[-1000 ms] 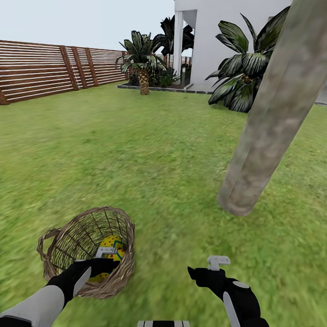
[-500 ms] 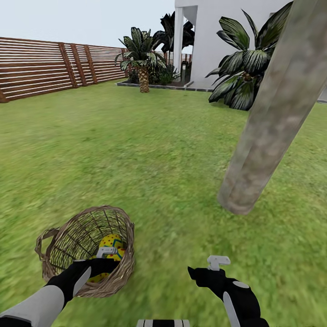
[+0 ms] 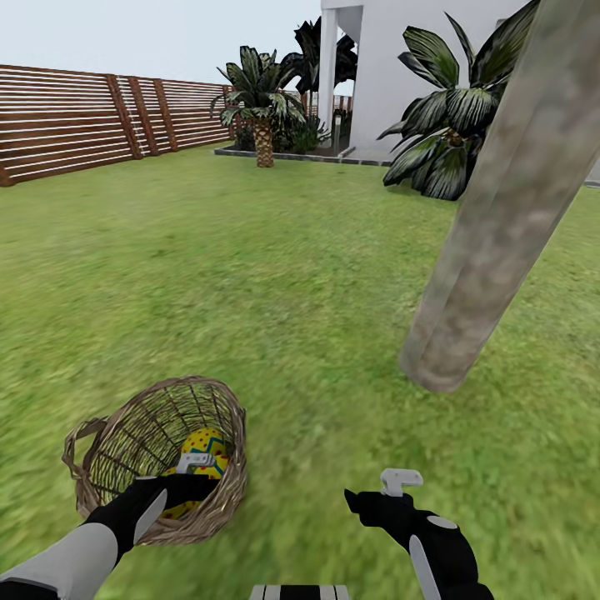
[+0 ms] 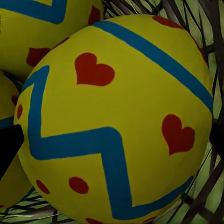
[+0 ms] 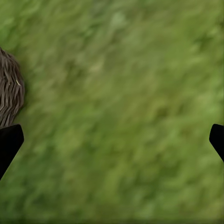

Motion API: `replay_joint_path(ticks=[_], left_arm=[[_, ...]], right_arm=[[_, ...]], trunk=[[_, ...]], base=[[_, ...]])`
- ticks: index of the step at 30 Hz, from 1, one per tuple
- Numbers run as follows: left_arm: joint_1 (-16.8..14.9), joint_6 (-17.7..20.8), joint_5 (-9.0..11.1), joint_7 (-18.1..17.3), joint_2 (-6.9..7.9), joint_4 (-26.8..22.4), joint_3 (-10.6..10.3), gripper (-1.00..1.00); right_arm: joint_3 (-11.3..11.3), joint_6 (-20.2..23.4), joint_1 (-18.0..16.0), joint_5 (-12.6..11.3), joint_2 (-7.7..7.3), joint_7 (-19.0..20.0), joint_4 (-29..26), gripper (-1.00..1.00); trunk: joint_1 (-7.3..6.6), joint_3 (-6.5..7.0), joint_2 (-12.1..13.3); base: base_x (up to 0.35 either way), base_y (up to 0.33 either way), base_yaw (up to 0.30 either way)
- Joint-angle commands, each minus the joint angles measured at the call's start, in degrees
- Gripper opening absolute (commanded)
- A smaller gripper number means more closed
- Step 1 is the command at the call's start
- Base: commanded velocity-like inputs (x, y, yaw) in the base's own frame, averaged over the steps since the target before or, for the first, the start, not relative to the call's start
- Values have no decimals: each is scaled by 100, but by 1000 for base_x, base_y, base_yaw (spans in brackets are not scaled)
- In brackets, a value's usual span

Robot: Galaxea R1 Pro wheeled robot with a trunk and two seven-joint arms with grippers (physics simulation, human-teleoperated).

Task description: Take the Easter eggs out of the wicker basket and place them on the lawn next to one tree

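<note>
Left gripper (image 3: 193,468) inside wicker basket (image 3: 108,487), fingers spread wide around an Easter egg (image 4: 116,121), not gripping it.
Basket sits on the lawn (image 3: 250,275) at seven o'clock; tree (image 3: 492,217) at two o'clock; right gripper (image 5: 112,140) open, empty, over grass.

Slatted fence (image 3: 83,125), palms (image 3: 260,100), white house (image 3: 392,75).

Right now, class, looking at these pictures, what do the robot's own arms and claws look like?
Both arms end in matte black wrist housings. The left arm has a pale grey-white forearm shell; the right arm shows light grey inlays. Each carries a small pale grey bracket near the claw, and the wrist views show dark fingertips at the edges.
</note>
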Motion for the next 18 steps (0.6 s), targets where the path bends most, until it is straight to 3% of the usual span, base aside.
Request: replay_joint_path(ticks=[1,18], left_arm=[[8,46,96,-11,5,-5,-48,100],[12,30,105,14,5,-31,-47,100]], right_arm=[[-4,28,-2,-29,1,-1,-6,100],[-4,28,-2,-29,3,-1,-6,100]], trunk=[[1,-6,-1],[6,-51,-3]], base=[[0,0,0],[0,0,0]])
